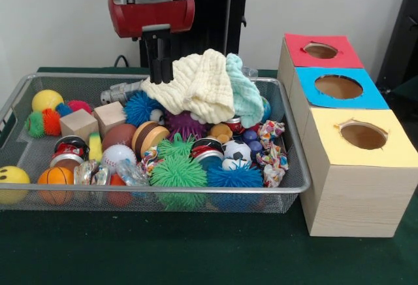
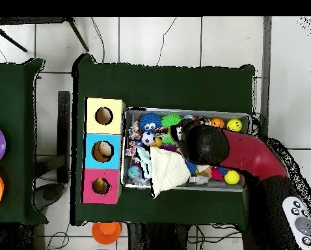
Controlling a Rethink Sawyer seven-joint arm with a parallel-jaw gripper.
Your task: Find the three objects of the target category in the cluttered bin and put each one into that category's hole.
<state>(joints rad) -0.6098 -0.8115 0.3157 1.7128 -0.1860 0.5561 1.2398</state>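
Two cloths (image 1: pixel 208 85), two wooden cubes (image 1: pixel 78 124), three holes (image 1: pixel 363 135), several spiky balls (image 1: pixel 178 171).

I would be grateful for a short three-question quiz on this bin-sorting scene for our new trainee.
1. True or false: the gripper hangs at the left edge of the pale yellow cloth.
2. Multiple choice: in the front view, which box lies nearest the camera? A) red box B) blue box C) yellow box
3. Fill in: the smiley-face ball sits in the bin's front-____ corner in the front view.

Key:
1. True; its fingers look close together, but a grasp cannot be confirmed.
2. C
3. left
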